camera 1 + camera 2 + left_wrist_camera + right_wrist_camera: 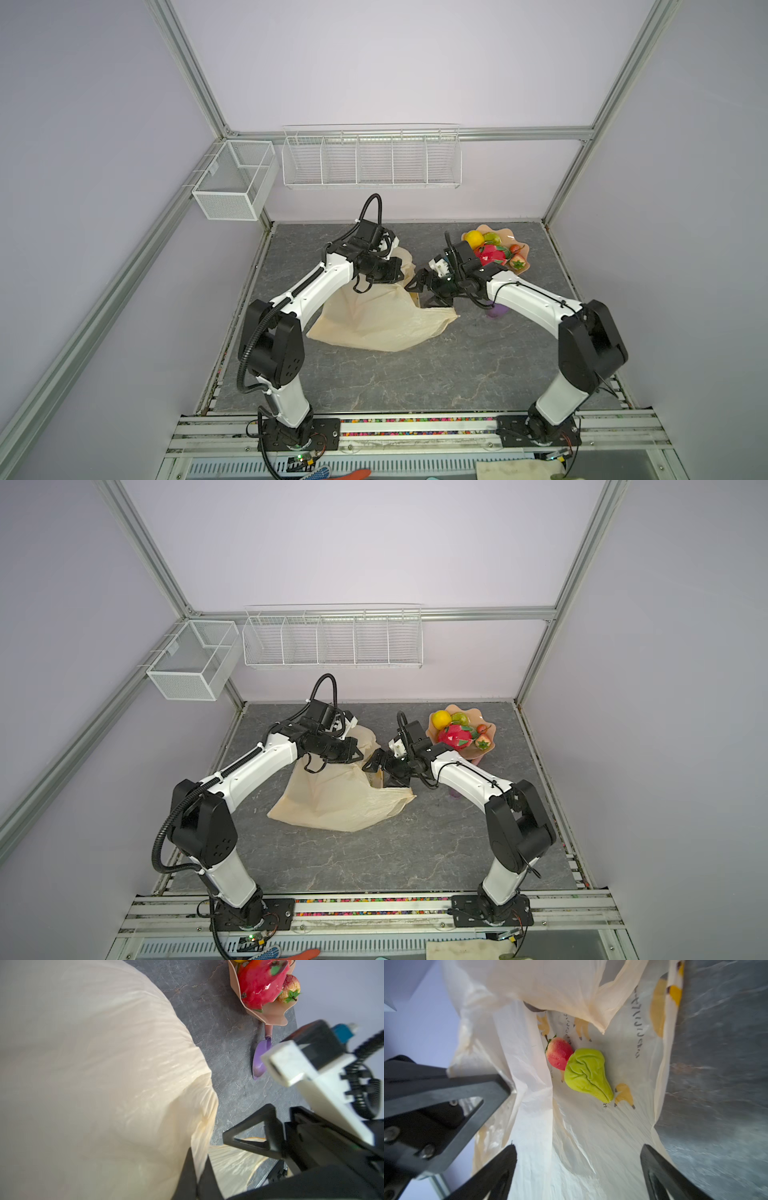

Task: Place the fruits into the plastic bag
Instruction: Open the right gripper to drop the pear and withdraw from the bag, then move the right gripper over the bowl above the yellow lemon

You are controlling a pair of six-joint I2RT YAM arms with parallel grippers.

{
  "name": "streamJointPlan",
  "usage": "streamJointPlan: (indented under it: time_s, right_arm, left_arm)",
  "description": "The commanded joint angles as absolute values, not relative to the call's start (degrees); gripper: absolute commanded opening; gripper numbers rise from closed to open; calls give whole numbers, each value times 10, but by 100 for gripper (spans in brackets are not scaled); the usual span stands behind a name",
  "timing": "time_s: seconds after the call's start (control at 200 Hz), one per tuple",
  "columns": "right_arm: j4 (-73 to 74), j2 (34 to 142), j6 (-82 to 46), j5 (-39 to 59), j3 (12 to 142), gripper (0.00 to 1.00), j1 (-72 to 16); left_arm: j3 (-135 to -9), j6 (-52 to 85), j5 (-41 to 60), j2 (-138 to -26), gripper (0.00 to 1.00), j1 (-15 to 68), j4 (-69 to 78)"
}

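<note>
My left fingers (188,1178) pinch the bag (374,320); right fingers (500,1167) wide over it, pear (587,1072) and strawberry (558,1055) inside. Next: fetch from dish (270,1016) beside it.

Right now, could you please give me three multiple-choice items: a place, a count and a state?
1. Where is the dragon fruit? A in the pink dish; B beside it; C beneath it.
2. How many fruits show inside the plastic bag? A none; B two; C five.
3. How is the right pincer? A open, empty; B shut, empty; C shut on a fruit.
A: it lies within the dish's rim. B: a strawberry and a green pear lie there. A: its jaws stand apart with nothing between.
</note>
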State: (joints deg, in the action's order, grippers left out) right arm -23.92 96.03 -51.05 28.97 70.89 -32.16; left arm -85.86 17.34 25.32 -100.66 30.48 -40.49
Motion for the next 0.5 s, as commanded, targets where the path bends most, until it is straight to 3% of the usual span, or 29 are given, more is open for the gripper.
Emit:
streamJointPlan:
  time_s: [0.0,0.275,0.495]
  right_arm:
    - [-336,928,-468,202,717,95,-321]
    - [-410,859,-407,111,742,92,-297]
    - [-508,862,-268,70,831,92,-253]
  left_arm:
    - [-851,169,246,-982,0,303,-398]
    - [-848,169,248,-978,0,304,-392]
    - [-850,166,248,-978,0,304,-392]
